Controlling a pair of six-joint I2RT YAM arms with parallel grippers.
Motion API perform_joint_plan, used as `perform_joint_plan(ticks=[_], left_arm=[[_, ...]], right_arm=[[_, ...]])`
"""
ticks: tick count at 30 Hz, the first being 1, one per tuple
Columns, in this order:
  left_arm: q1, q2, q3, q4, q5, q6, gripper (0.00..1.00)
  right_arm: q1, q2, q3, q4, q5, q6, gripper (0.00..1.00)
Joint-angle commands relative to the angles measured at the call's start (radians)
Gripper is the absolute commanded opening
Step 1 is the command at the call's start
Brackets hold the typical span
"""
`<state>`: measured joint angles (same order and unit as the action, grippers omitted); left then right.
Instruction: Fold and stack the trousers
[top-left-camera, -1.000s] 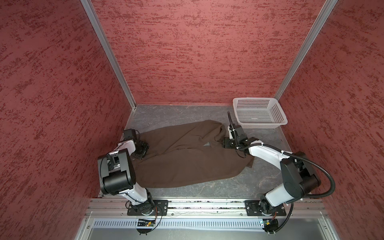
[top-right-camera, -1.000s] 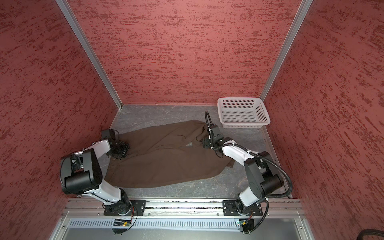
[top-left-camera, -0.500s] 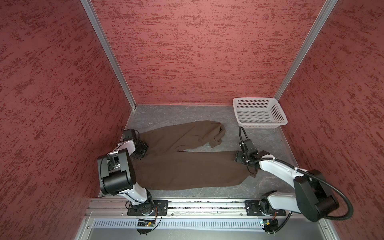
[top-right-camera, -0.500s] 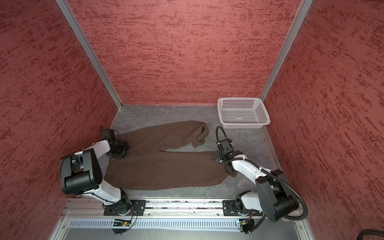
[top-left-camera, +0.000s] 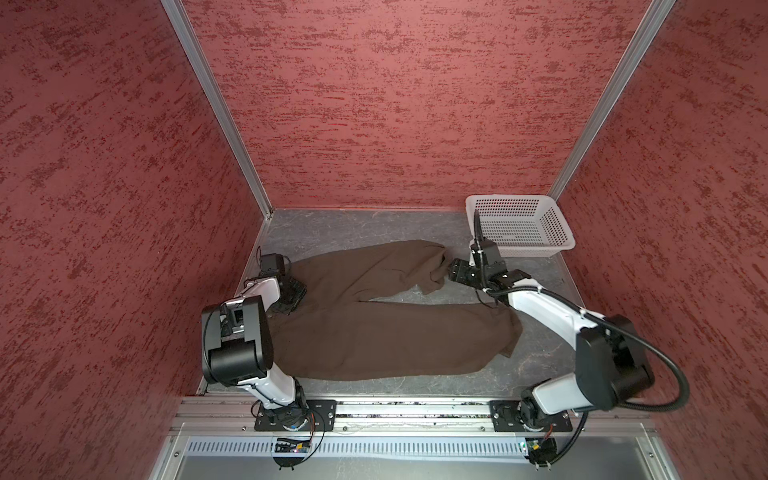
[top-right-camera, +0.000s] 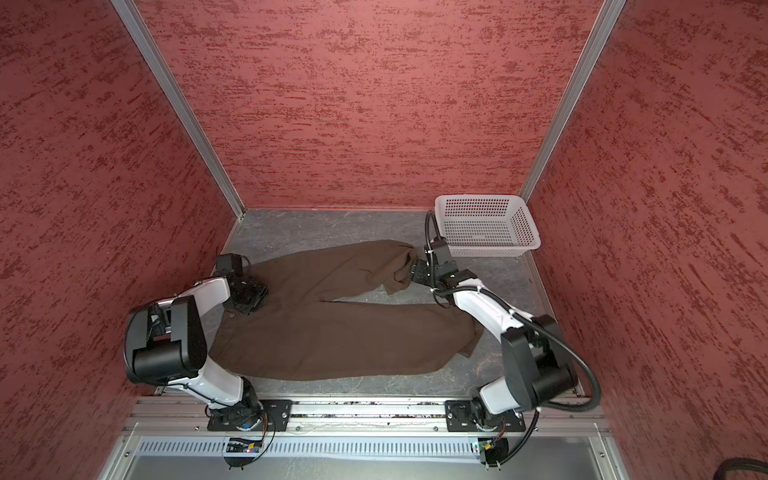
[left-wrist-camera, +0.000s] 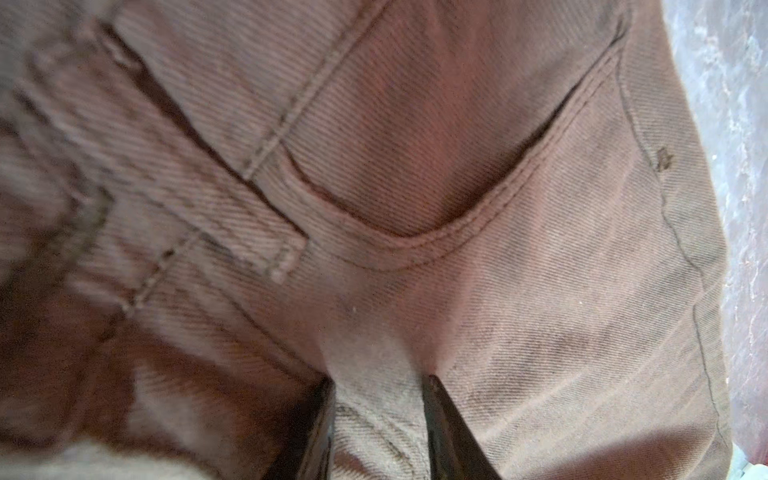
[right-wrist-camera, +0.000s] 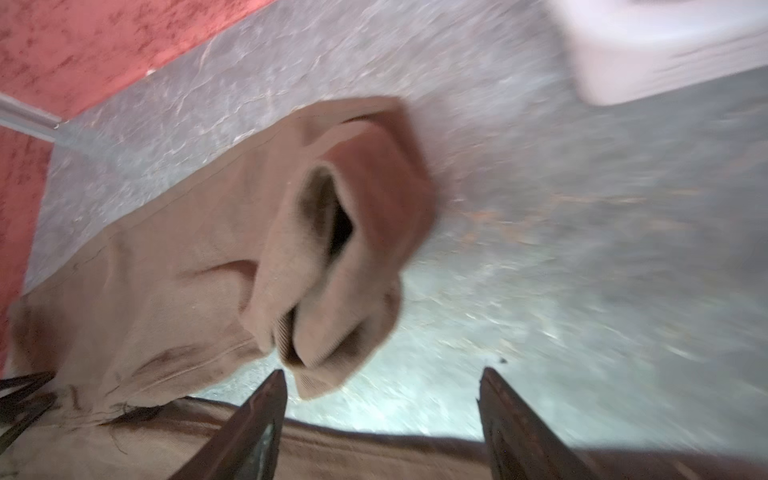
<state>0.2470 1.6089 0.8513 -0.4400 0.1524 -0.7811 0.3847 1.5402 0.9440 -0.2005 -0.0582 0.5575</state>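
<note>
Right hand swung to far leg's crumpled cuff, jaws wide & empty, prob. to straighten it; left hand is part open at trousers' waist, pinching nothing.

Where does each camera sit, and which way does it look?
Both top views: high above the front rail, looking down on table, trousers and white basket; left arm and right arm show.
Left wrist: on the left arm, facing a trouser pocket; left jaws part open at cloth.
Right wrist: on the right arm, facing a crumpled leg hem past open right jaws.
Shared: right wrist and top views all show that hem and basket.
</note>
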Motion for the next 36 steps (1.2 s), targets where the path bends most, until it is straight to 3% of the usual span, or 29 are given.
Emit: perform_joint_plan(ticks=[1, 5, 7, 11, 14, 16, 20, 26, 32, 36], left_arm=[[-0.014, 0.053, 0.003, -0.017, 0.009, -0.014, 0.37], [-0.014, 0.067, 0.022, -0.042, -0.016, -0.005, 0.37], [-0.013, 0.071, 0.022, -0.045, -0.025, -0.004, 0.37], [-0.008, 0.08, 0.031, -0.053, -0.025, 0.005, 0.36], [-0.002, 0.08, 0.037, -0.062, -0.025, 0.004, 0.36], [0.001, 0.075, 0.037, -0.065, -0.025, 0.002, 0.36], [0.011, 0.064, 0.028, -0.075, -0.024, 0.016, 0.36], [0.052, 0.057, 0.011, -0.073, -0.024, 0.042, 0.34], [0.085, 0.046, 0.0, -0.076, -0.034, 0.048, 0.34], [0.092, 0.046, 0.017, -0.097, -0.062, 0.067, 0.34]], right_arm=[[0.011, 0.092, 0.034, 0.148, -0.144, 0.024, 0.73], [0.014, 0.206, 0.092, 0.189, -0.198, 0.035, 0.7], [0.014, 0.253, 0.114, 0.189, -0.193, 0.035, 0.64], [0.01, 0.281, 0.142, 0.159, -0.198, 0.021, 0.36], [0.001, 0.218, 0.144, 0.094, -0.123, -0.033, 0.09], [-0.009, 0.153, 0.157, 0.017, -0.045, -0.093, 0.0], [-0.016, -0.056, 0.172, -0.125, 0.225, -0.221, 0.0], [-0.017, -0.333, 0.107, -0.131, 0.481, -0.314, 0.0], [-0.023, -0.426, -0.028, -0.125, 0.591, -0.306, 0.02], [-0.036, -0.431, -0.128, -0.103, 0.622, -0.295, 0.12]])
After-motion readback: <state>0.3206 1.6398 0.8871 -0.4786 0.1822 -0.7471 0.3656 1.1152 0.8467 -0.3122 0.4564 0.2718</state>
